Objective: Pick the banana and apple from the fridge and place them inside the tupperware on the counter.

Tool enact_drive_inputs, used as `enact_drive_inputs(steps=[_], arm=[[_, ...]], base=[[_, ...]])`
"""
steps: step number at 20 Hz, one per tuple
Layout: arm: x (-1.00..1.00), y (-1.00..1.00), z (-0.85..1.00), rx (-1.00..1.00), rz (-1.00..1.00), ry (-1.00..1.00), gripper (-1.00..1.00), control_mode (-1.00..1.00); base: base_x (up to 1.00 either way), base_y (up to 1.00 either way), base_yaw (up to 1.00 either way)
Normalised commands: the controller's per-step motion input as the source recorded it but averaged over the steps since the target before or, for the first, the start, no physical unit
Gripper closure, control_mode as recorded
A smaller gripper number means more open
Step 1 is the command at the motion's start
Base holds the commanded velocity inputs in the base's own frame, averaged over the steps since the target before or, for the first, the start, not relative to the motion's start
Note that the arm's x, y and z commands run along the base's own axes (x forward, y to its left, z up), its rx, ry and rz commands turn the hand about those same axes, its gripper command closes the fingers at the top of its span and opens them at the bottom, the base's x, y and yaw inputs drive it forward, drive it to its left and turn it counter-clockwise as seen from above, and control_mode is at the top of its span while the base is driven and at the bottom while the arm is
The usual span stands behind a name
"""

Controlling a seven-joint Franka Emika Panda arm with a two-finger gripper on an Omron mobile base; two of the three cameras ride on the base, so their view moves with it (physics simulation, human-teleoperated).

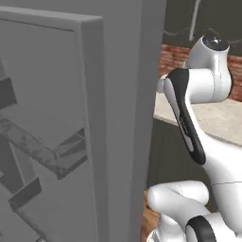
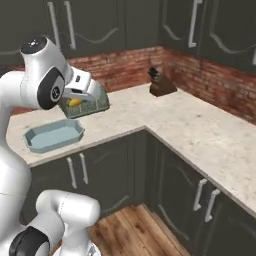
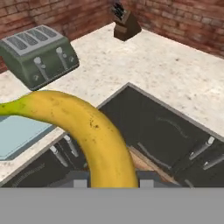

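My gripper [image 3: 113, 181] is shut on the banana [image 3: 94, 131], which curves yellow and speckled from the left edge of the hand view down between the fingertips. In the right base view the hand hangs above the counter [image 2: 190, 125], with a bit of the banana [image 2: 74, 103] showing under it. The light-blue tupperware [image 2: 54, 135] lies on the counter just below and left of the hand; its corner [image 3: 17, 131] shows left of the banana. The grey fridge [image 1: 56, 142] stands close on the left with its door open. The apple is out of view.
A grey-green toaster [image 3: 39, 54] stands behind the tupperware against the brick wall. A knife block [image 2: 161, 85] sits in the far corner of the counter. Dark cabinets [image 2: 165, 170] run below, over a wooden floor [image 2: 125, 230].
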Motion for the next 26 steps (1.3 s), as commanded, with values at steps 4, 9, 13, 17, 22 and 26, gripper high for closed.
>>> enact_drive_inputs(steps=[4, 9, 13, 17, 22, 26], arm=[[0.0, 0.0, 0.0, 0.0, 0.0, 0.0, 1.0, 1.0], [0.0, 0.0, 0.0, 0.0, 0.0, 0.0, 1.0, 1.0], [0.0, 0.0, 0.0, 0.0, 0.0, 0.0, 1.0, 1.0], [0.0, 0.0, 0.0, 0.0, 0.0, 0.0, 1.0, 1.0], [0.0, 0.0, 0.0, 0.0, 0.0, 0.0, 1.0, 1.0], [0.0, 0.0, 0.0, 0.0, 0.0, 0.0, 1.0, 1.0]], base=[[0.71, -0.68, 0.75], [0.62, -0.33, 0.67], [0.42, 0.21, 0.57], [0.49, 0.12, 0.41], [0.27, -0.25, 0.21], [0.21, 0.0, 0.12]])
